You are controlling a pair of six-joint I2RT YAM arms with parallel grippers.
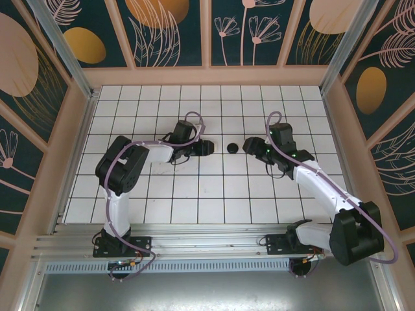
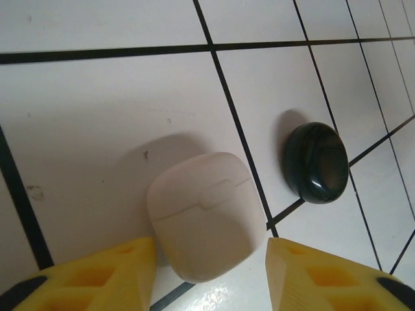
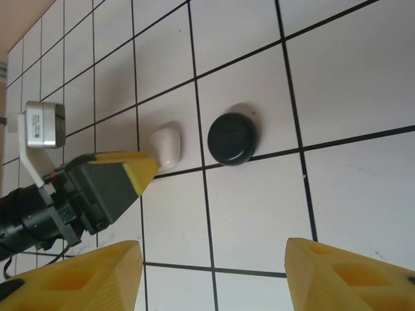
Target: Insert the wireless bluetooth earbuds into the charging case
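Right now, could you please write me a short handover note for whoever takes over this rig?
Left gripper: open, fingers either side of the shut white case, apparently not clamped.
Right gripper: open, holding nothing, above the tiled table near the black case.
Black case: shut, lying beside the white one, apart from it.
Done: both lids closed.
Left: only to draw the arms back.

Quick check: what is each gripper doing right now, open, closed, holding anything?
Left gripper: open around the rounded white plastic case, not closed on it.
Right gripper: open, holding nothing.
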